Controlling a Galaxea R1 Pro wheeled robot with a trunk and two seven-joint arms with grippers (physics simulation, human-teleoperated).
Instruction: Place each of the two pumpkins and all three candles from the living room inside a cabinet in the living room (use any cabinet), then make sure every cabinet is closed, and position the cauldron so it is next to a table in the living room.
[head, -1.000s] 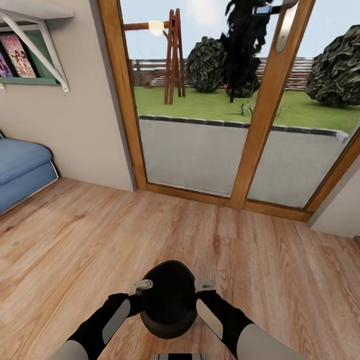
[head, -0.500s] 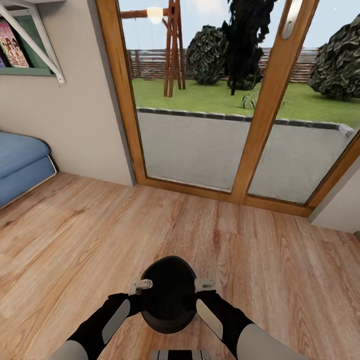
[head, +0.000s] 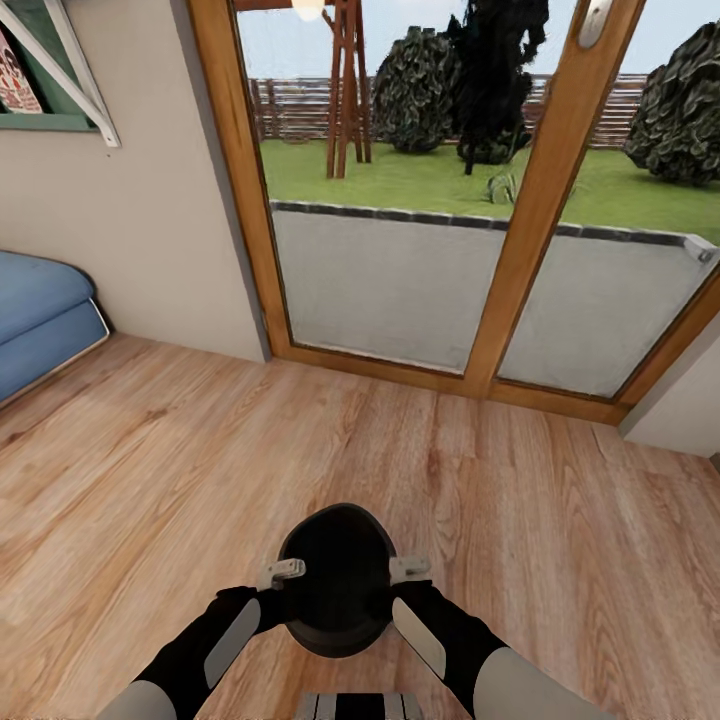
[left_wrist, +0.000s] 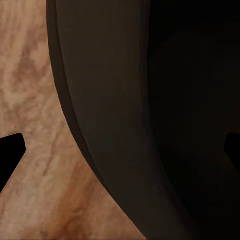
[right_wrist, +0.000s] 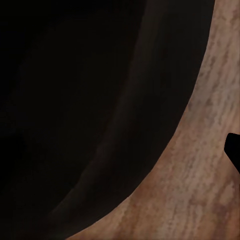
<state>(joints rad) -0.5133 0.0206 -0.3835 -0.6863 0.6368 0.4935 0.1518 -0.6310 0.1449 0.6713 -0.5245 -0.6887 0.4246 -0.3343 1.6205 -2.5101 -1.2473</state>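
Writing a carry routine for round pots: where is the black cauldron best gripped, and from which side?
Grip the cauldron at its rim from two opposite sides, left tool and right tool each straddling the wall as here; it looks too wide for one tool.

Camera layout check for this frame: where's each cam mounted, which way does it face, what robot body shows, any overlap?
Head view: on the head, facing forward and down at the wood floor and glass door; both forearms flank the cauldron.
Left wrist view: near the left gripper, facing the cauldron close up over floor; dark fingertips at the edges.
Right wrist view: near the right gripper, facing the cauldron; one fingertip shows.
Shared: cauldron and floor.
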